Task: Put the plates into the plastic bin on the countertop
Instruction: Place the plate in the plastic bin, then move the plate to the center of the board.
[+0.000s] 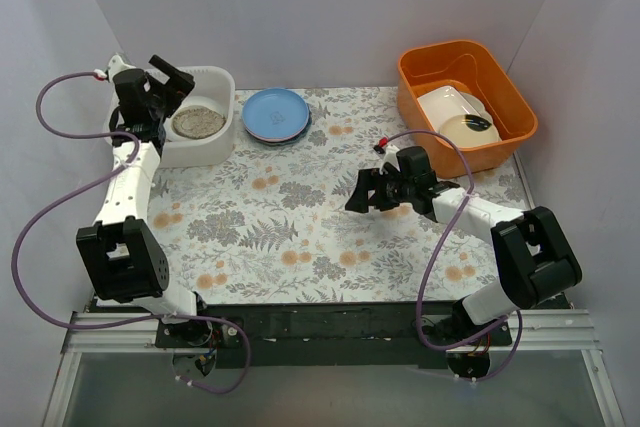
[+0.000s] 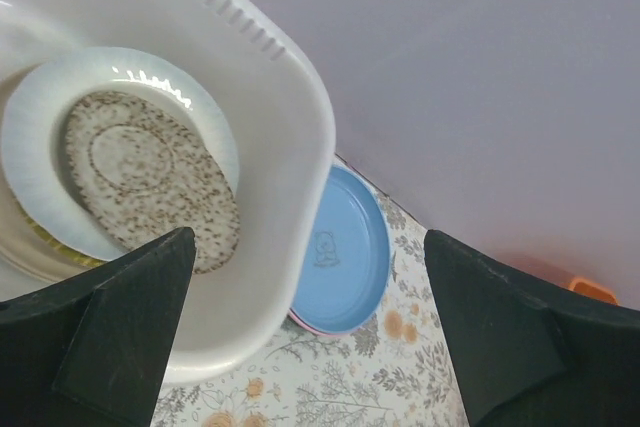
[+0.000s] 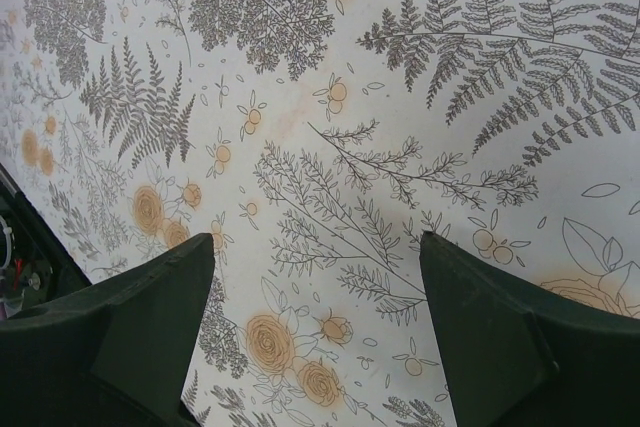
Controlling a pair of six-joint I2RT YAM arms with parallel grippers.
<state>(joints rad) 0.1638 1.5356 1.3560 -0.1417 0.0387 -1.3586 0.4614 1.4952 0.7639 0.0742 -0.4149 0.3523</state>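
The plastic bin [image 1: 222, 112] stands at the far left of the countertop [image 1: 300, 227]. In it a brown-speckled plate [image 2: 150, 177] lies on top of a white scalloped plate [image 2: 40, 127], with a yellow edge [image 2: 45, 242] showing underneath. My left gripper [image 1: 178, 82] hangs open above the bin, holding nothing. A blue plate [image 1: 276, 114] rests on the countertop just right of the bin, on top of a pink one [image 2: 315, 325]. My right gripper [image 1: 356, 192] stands open over bare countertop near the middle, jaws wide and empty [image 3: 315, 247].
An orange tub [image 1: 510, 97] sits at the far right, holding a white rectangular dish [image 1: 445, 105] and a cream dish with a black blob [image 1: 470, 127]. Grey walls close in the back and both sides.
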